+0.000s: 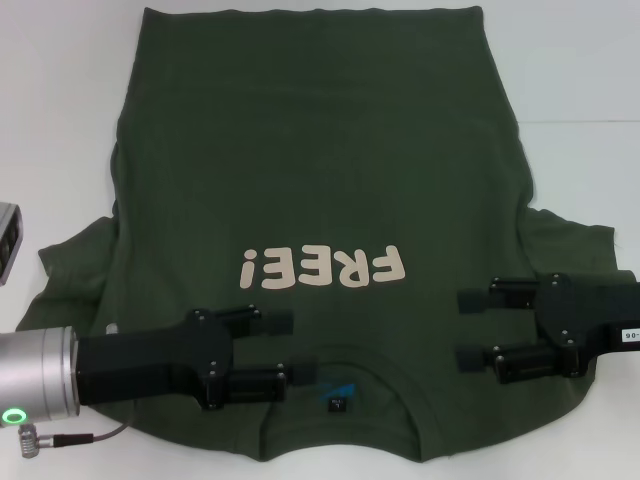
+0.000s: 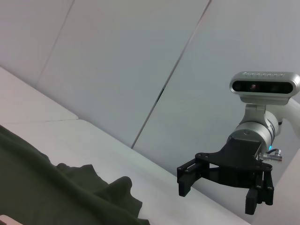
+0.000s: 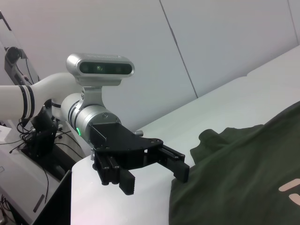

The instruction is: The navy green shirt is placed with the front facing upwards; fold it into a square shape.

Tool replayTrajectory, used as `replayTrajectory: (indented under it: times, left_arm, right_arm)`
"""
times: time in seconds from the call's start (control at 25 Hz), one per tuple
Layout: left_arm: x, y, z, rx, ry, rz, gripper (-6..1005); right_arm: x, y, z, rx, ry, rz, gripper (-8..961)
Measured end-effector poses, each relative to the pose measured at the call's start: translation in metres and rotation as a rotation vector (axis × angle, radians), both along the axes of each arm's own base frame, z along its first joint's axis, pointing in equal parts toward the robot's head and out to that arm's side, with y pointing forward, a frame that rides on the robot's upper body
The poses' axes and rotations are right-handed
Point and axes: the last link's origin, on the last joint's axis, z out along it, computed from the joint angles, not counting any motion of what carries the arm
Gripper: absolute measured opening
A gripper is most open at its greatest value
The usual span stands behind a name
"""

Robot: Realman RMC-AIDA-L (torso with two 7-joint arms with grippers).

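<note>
The navy green shirt (image 1: 310, 170) lies flat, front up, on the white table (image 1: 580, 80). Its collar is nearest me and its hem is at the far edge. The cream "FREE!" lettering (image 1: 322, 267) reads upside down from here. A blue-and-black neck label (image 1: 338, 392) shows inside the collar. My left gripper (image 1: 290, 348) hovers open over the shirt just left of the collar. My right gripper (image 1: 468, 328) is open over the right shoulder, near the sleeve (image 1: 575, 245). The left wrist view shows the right gripper (image 2: 218, 194) open beyond a rumpled sleeve (image 2: 93, 187). The right wrist view shows the left gripper (image 3: 153, 177) open beside the shirt (image 3: 243, 178).
My left wrist's grey camera shows at the head view's left edge. A thin cable (image 1: 75, 437) hangs by my left wrist. Off the table's side, a stand with dark cables (image 3: 35, 140) shows in the right wrist view. White wall panels rise behind the table.
</note>
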Motion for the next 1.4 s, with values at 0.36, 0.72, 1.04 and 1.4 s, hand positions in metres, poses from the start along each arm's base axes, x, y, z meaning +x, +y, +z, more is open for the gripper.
replayTrajectory:
  times: [0.36, 0.72, 1.04, 1.4]
  left_arm:
    - [-0.001, 0.001, 0.001, 0.011, -0.004, 0.009, 832]
    - [-0.024, 0.012, 0.012, 0.139, -0.031, 0.188, 831]
    - [-0.062, 0.018, 0.033, 0.315, -0.067, 0.42, 830]
    - [-0.097, 0.016, 0.05, 0.452, -0.037, 0.6, 828]
  right_arm:
    - [0.0, 0.0, 0.0, -0.001, 0.0, -0.001, 902]
    - [0.0, 0.0, 0.001, 0.006, 0.01, -0.011, 900]
    - [0.0, 0.001, 0.0, 0.029, 0.048, -0.027, 900]
    - [-0.003, 0.001, -0.004, 0.032, 0.062, -0.04, 900]
